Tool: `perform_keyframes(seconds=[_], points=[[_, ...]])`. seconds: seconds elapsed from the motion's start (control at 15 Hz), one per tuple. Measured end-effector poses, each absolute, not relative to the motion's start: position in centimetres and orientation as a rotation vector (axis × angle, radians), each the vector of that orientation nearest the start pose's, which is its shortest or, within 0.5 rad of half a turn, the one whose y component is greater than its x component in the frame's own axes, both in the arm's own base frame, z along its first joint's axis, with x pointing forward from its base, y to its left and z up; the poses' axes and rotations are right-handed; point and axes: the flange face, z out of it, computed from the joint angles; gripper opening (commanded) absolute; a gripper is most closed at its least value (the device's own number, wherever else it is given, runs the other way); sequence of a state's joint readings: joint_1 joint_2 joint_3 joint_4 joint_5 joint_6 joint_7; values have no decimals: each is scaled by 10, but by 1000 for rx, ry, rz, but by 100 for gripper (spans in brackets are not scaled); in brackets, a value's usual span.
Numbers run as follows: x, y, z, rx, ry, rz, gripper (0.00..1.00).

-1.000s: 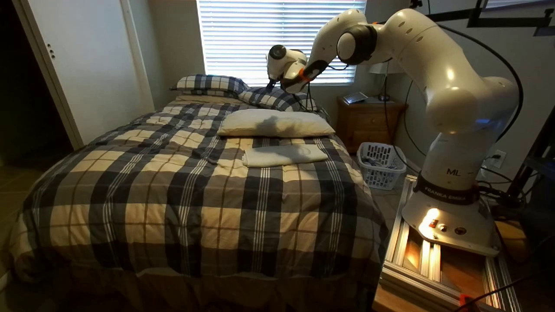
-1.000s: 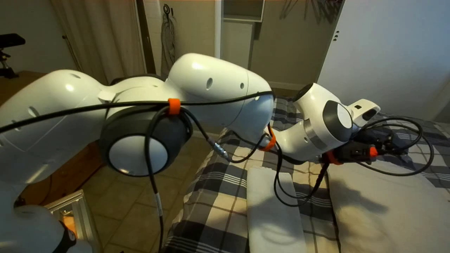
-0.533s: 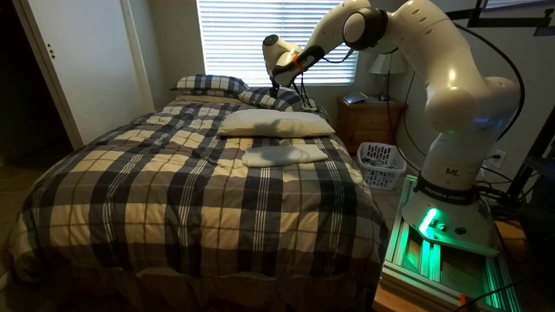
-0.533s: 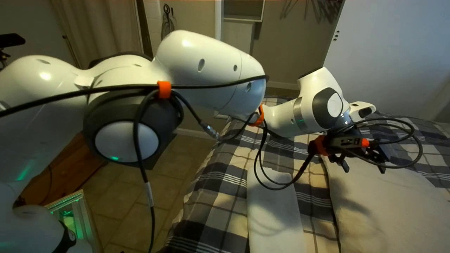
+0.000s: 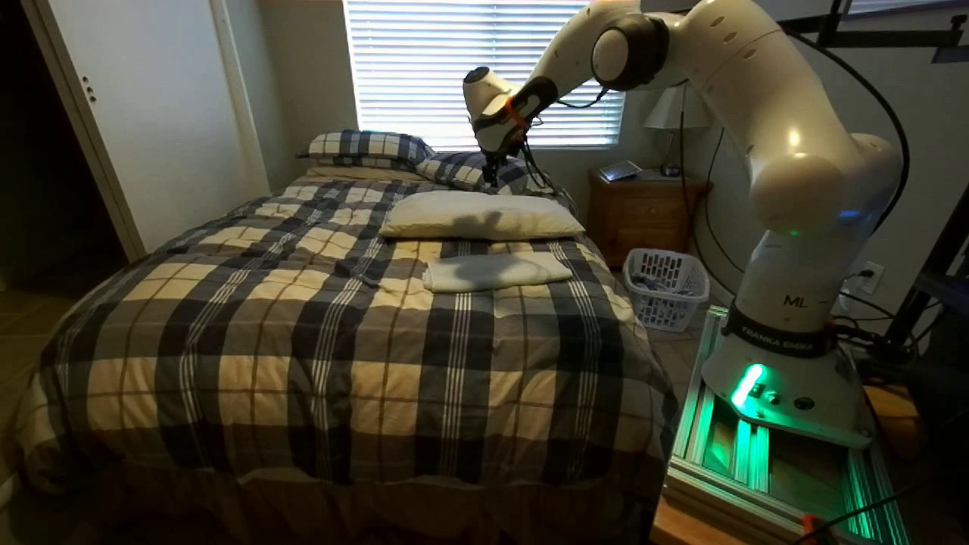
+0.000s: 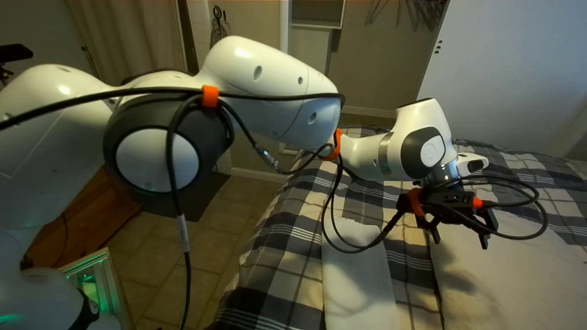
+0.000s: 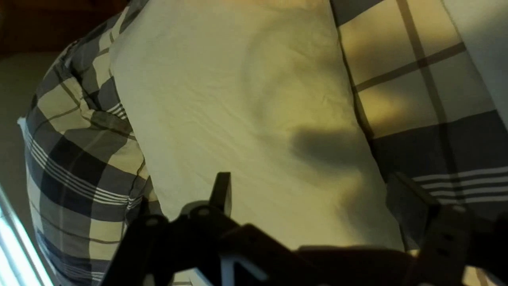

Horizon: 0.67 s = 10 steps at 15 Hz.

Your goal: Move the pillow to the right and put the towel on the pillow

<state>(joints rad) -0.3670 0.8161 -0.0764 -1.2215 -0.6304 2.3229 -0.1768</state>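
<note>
A big, puffy, pale cream pillow (image 5: 484,216) lies flat on the wide bed (image 5: 303,363), which has a blue, grey and cream plaid cloth cover. The pillow is on the side of the bed near the white robot arm (image 5: 787,174). A long, thin, folded off-white cloth towel (image 6: 355,275) lies on the bed too, just beside the pillow. The two are apart, and a strip of plaid shows between them in both exterior views.

The black two-fingered claw (image 6: 460,242) hangs above the pillow. Its fingers (image 7: 221,190) are spread wide, and in the wrist view the pillow fills most of the gap. Dark shadows fall on the pillow and on the towel.

In an exterior view, puffy plaid pillows (image 5: 367,145) sit at the head of the bed. A white plastic basket with holes (image 5: 666,312) stands on the floor by the bed. Behind it is a brown wooden nightstand (image 5: 643,219) with a pale lamp (image 5: 676,112) on it. A green light (image 5: 748,384) shines at the bottom of the arm.
</note>
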Motion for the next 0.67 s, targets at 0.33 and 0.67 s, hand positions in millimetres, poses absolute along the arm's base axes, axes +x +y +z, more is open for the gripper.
perform_keyframes(seconds=[0.33, 0.67], points=[[707, -338, 261, 2483, 266, 153, 100], [701, -349, 208, 2459, 335, 208, 100]])
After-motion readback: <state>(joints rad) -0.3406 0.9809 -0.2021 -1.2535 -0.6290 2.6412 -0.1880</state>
